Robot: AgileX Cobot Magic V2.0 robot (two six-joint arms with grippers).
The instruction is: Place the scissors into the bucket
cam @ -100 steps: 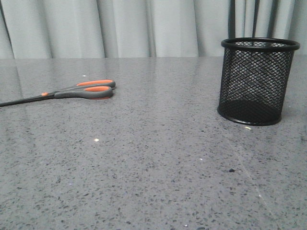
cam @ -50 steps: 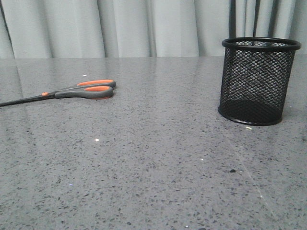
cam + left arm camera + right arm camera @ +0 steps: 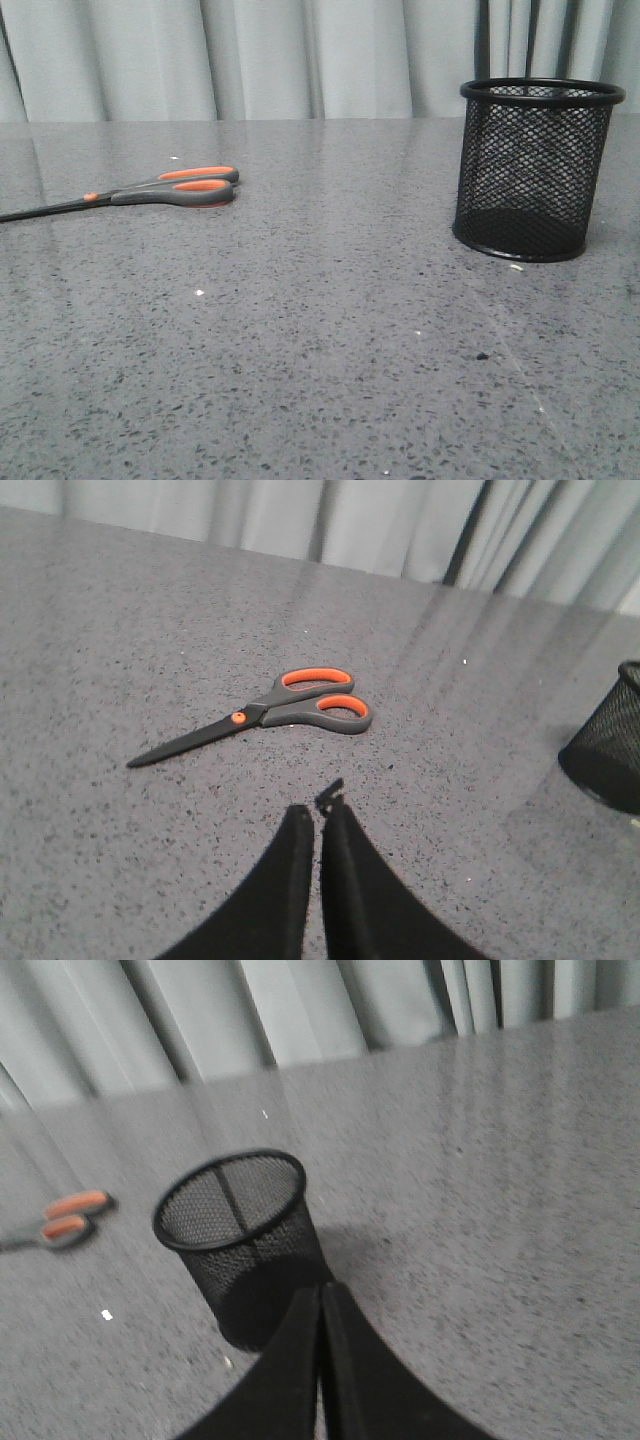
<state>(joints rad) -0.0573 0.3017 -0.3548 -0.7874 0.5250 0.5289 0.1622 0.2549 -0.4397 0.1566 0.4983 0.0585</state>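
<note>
Nothing on the table has moved since the earlier frames; scissors and bucket lie as before. Left gripper [image 3: 318,820] hovers above the grey table [image 3: 320,340], fingers pressed together, holding nothing. Right gripper [image 3: 320,1305] is likewise closed and empty, short of the bucket [image 3: 535,170]. Scissors [image 3: 150,190] lie flat at far left, well apart from the upright bucket. No writing is readable.

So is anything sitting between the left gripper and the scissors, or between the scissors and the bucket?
Nothing visible. Only bare table lies between the shut left gripper and the scissors, and between the scissors and the upright bucket.
</note>
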